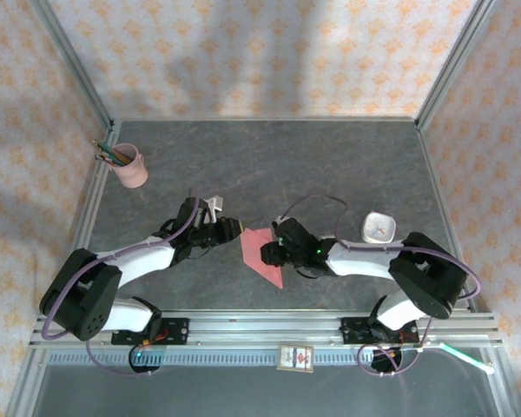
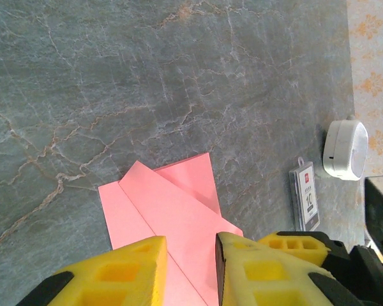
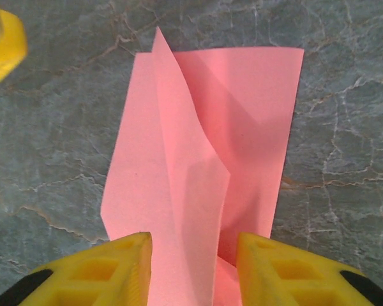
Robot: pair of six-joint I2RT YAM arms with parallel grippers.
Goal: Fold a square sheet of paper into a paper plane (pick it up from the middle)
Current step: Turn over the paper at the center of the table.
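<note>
The salmon-pink sheet of paper (image 1: 262, 254) lies folded on the dark stone table, a long, narrow shape pointing toward the near edge. In the left wrist view the paper (image 2: 172, 204) lies flat in overlapping layers with a diagonal crease. My left gripper (image 2: 191, 245) hovers by its far left corner, open, its yellow fingers (image 2: 124, 268) apart. In the right wrist view the paper (image 3: 198, 140) has one flap standing up along the centre. My right gripper (image 3: 195, 245) is open, and that loose flap runs between its fingers (image 3: 274, 268). From above, the left gripper (image 1: 236, 228) and right gripper (image 1: 269, 252) face each other across the paper.
A pink pencil cup (image 1: 130, 167) stands at the back left. A small white device (image 1: 379, 228) sits right of the paper, behind my right arm; a white price card (image 2: 304, 203) lies next to it. Metal frame posts and a rail (image 1: 243, 328) border the table.
</note>
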